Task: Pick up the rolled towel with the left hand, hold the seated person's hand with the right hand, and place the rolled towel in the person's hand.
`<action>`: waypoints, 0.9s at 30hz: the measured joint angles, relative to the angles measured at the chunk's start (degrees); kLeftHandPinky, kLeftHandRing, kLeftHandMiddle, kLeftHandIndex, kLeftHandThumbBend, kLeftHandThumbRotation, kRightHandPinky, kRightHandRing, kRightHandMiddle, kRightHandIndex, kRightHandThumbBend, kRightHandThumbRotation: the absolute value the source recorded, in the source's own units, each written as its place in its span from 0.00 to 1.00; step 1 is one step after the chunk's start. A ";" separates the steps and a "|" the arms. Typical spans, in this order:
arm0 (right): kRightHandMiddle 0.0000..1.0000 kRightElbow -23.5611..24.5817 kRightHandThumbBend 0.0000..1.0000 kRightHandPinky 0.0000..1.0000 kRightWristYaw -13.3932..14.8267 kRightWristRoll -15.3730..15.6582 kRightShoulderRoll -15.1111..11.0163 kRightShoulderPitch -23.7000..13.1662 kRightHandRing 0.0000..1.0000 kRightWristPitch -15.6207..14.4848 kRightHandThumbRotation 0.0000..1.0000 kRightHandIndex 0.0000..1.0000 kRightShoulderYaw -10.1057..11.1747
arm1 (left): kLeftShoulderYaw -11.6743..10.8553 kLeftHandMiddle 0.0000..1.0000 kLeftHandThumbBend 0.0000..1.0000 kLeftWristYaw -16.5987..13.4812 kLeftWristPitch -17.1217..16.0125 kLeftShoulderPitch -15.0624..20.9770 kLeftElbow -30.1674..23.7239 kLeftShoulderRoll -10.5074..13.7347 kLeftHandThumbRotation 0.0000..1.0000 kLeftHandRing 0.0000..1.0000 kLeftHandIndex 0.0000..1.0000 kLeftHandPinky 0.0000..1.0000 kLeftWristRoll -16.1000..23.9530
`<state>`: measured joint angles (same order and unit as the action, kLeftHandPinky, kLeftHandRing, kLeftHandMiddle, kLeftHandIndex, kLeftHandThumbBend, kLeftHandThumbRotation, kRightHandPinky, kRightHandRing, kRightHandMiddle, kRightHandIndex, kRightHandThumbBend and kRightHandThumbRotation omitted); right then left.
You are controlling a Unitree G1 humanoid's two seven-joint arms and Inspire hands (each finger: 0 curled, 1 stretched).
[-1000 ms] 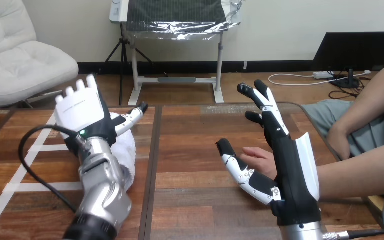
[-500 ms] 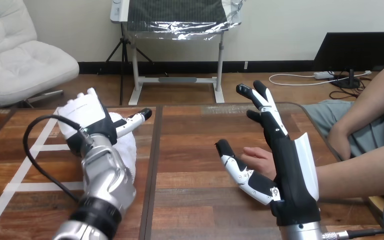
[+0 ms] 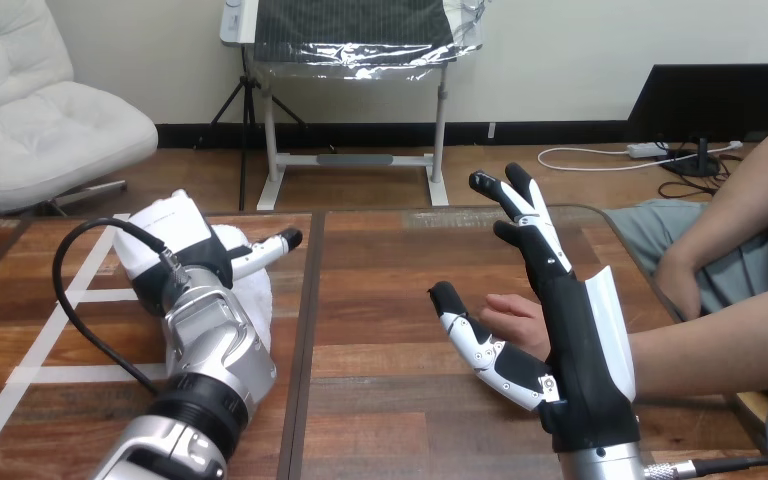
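The robot's left hand point(image 3: 172, 235) is lowering back-up over the white rolled towel point(image 3: 248, 305) at the left of the table point(image 3: 380, 400); it is not gripping the towel. The right hand point(image 3: 580, 350) stands open, fingers point(image 3: 532, 215) straight and spread, just beside the person's hand point(image 3: 508, 312) on the wood, not clasping it. Lifting on a loose hold could drop or unroll the towel.

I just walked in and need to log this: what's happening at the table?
The robot's left hand is lowering over the white rolled towel, which lies on the wooden table. Its right hand stands open beside the person's hand lying on the table, not gripping it.
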<state>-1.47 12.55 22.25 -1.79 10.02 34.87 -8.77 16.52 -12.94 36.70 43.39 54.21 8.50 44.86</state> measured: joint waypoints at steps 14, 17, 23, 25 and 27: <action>1.00 0.02 0.39 0.89 -0.52 -0.06 -0.34 -0.01 0.98 -0.69 0.06 0.88 0.09 | 2.25 1.00 1.00 -1.08 -1.94 1.37 8.37 0.02 0.95 1.00 1.00 0.97 -1.86; 1.00 0.02 0.39 0.90 -0.73 -0.10 -0.37 -0.01 0.98 -1.04 0.06 0.88 0.09 | 2.93 1.00 1.00 -1.08 -2.29 1.59 9.99 0.04 0.96 1.00 1.00 0.97 -1.99; 1.00 0.02 0.39 0.90 -1.02 -0.11 -0.43 -0.01 0.98 -1.43 0.06 0.88 0.08 | 4.42 1.00 1.00 -0.93 -2.56 2.28 13.15 0.11 0.97 1.00 1.00 0.98 -1.96; 1.00 0.02 0.39 0.90 -1.06 -0.11 -0.45 -0.01 0.98 -1.44 0.06 0.88 0.08 | 5.01 1.00 1.00 -0.87 -2.63 2.59 14.03 0.15 0.96 1.00 1.00 0.98 -1.96; 1.00 0.03 0.39 0.90 -1.10 -0.11 -0.49 -0.01 0.98 -1.45 0.07 0.88 0.09 | 5.47 1.00 1.00 -0.84 -2.72 2.97 14.87 0.18 0.96 1.00 1.00 0.98 -1.96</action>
<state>-1.44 11.44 22.14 -2.27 10.01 33.42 -8.68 21.99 -13.78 33.98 46.36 69.08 8.68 42.90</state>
